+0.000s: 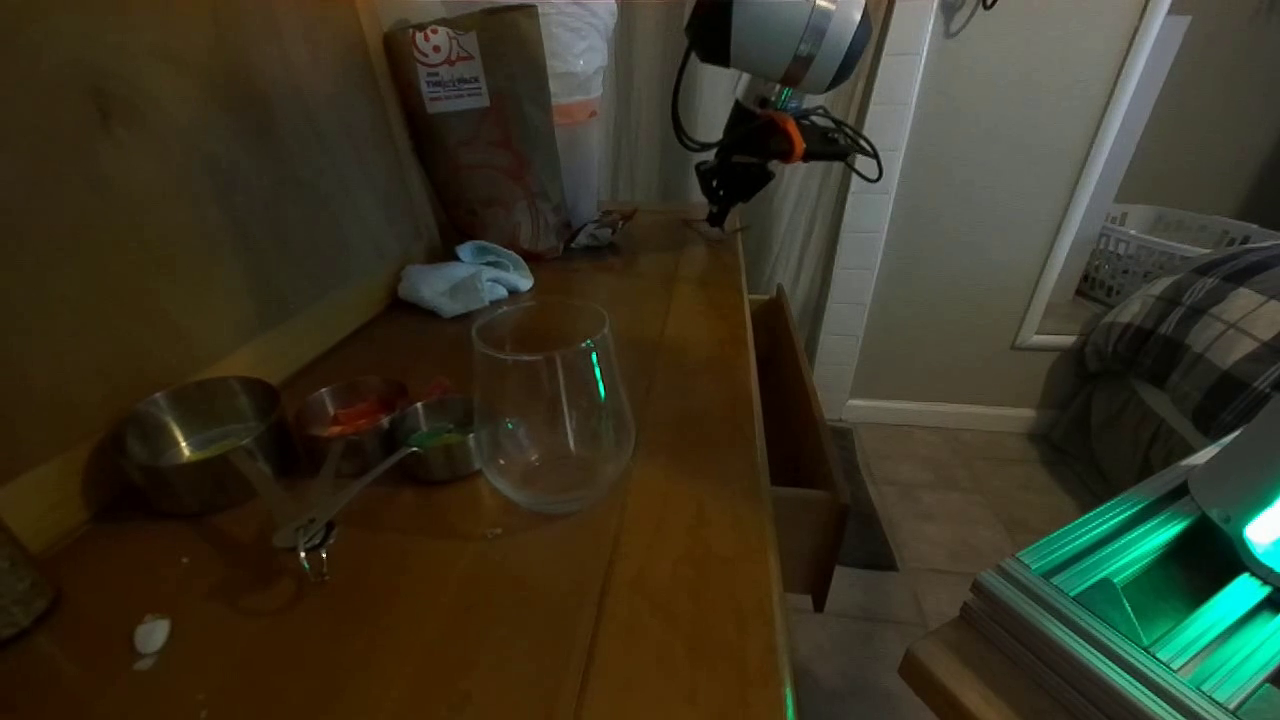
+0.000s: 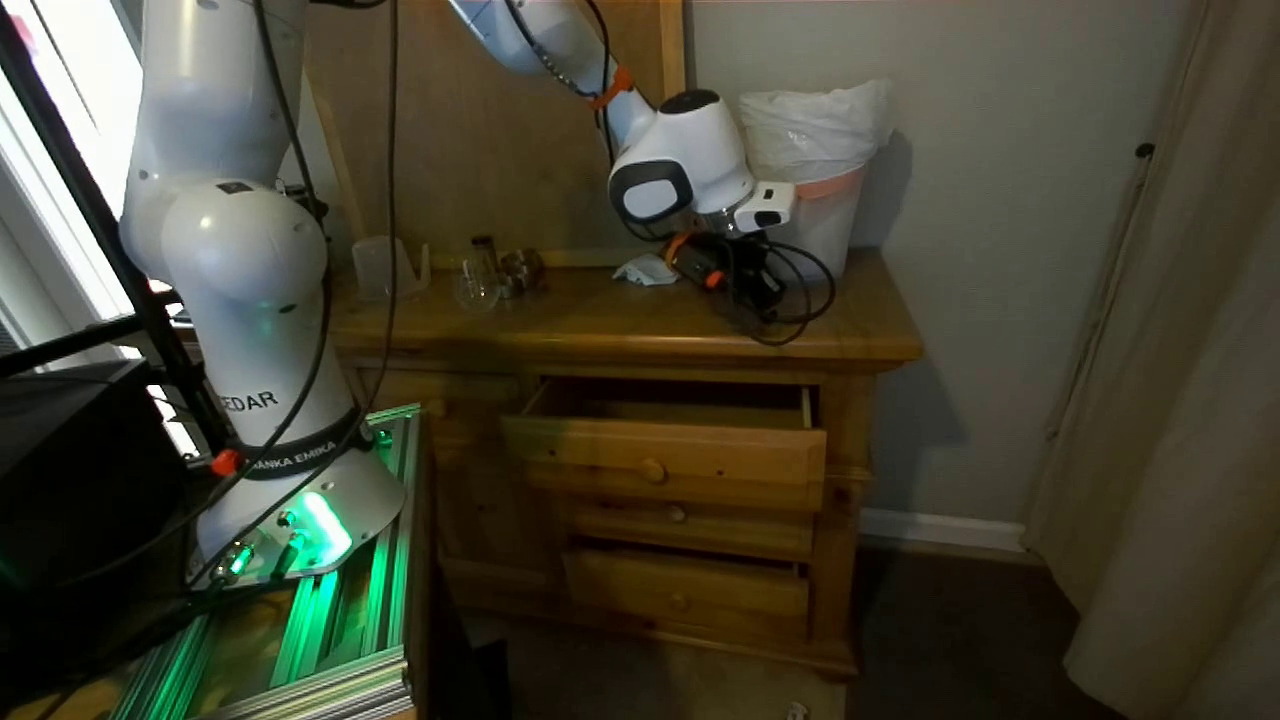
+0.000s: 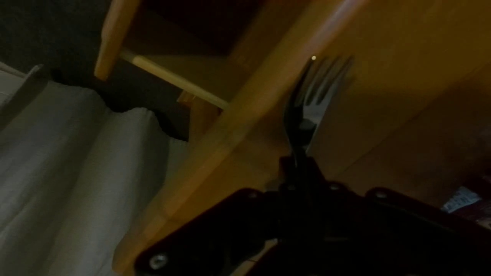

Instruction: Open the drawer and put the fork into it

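The claw (image 3: pixel 299 163) has the fork (image 3: pixel 318 109) pinched, handle lost in the dark, tines showing! It's over the cabinet top (image 3: pixel 387 103), close to the front edge; touching or not, no telling. In the wrist view, its long axis runs near to far, tines aimed far, tilting right. The drawer (image 2: pixel 590 455) stands pulled out, left of the fork there.

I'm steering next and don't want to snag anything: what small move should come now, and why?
Probably a short lift straight up: in the wrist view the fingers look closed on the fork, which seems at or just above the tabletop; the top drawer already stands open in both exterior views, so raising the fork first should make crossing to it safer.
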`<action>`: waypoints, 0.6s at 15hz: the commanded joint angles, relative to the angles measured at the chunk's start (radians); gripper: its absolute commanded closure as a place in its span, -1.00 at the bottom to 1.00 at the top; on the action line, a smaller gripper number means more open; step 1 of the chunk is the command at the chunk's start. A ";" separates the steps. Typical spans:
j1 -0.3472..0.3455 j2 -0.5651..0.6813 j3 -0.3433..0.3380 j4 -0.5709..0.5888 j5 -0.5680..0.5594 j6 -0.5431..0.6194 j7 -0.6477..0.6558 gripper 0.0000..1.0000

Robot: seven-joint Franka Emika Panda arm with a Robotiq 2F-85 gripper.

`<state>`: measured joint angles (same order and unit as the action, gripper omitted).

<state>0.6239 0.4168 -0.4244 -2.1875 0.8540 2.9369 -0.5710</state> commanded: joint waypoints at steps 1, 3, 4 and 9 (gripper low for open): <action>0.076 -0.151 -0.079 -0.139 -0.068 -0.023 0.047 0.96; -0.115 -0.249 0.110 -0.209 -0.270 0.022 0.185 0.96; -0.174 -0.283 0.166 -0.235 -0.339 0.011 0.251 0.96; -0.283 -0.448 0.258 -0.354 -0.427 -0.069 0.403 0.96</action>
<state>0.3327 0.0976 -0.1478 -2.4461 0.4391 2.9255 -0.2236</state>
